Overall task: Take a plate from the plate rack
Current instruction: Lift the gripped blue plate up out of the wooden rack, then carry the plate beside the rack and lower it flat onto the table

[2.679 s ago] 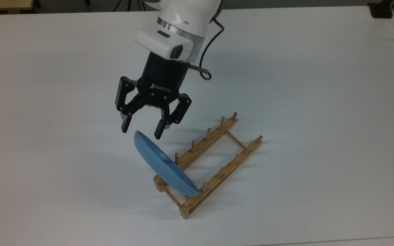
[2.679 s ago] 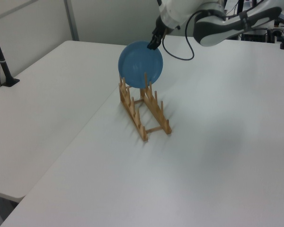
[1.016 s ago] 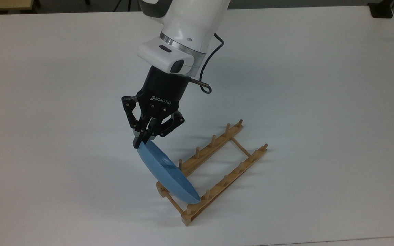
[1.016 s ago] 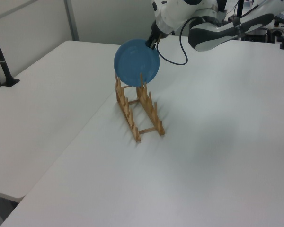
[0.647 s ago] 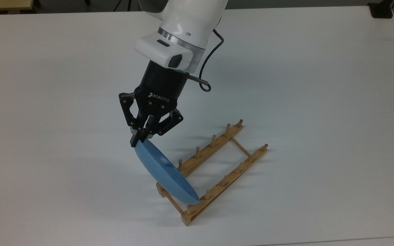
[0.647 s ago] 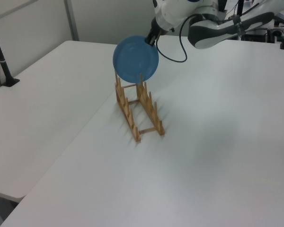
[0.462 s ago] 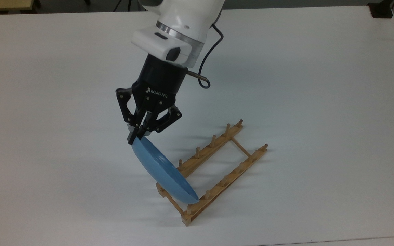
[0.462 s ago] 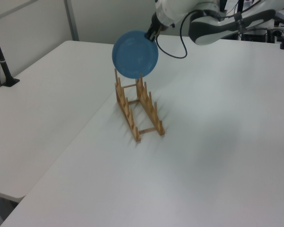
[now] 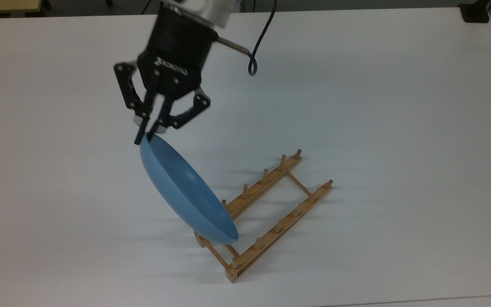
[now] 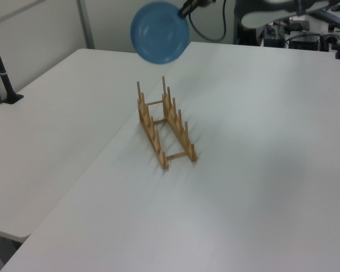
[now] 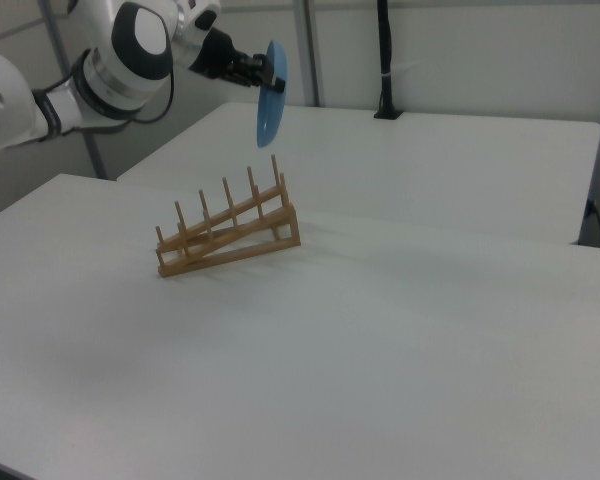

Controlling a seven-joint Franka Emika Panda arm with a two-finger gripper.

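White tabletop point(image 9: 399, 106): the gripper point(image 9: 146, 133), clamped on the plate point(image 9: 186, 196) rim, has lifted it clear of the plate rack point(image 9: 271, 213), upper left in the left view.

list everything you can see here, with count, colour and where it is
plate: 1, light blue, in the air above one end of the rack, clear of the pegs, held by its rim
plate rack: 1, light-brown wood, standing on the table with no plate in it
table: 2 white tops side by side, the rack on the bigger one
pole: 1, black, upright at the far edge of the table in the right view
cable: 1, black, hanging in a loop beside the gripper
arm: 1, white, reaching in from the right view's left
gripper: 1, black, closed on the plate's upper rim
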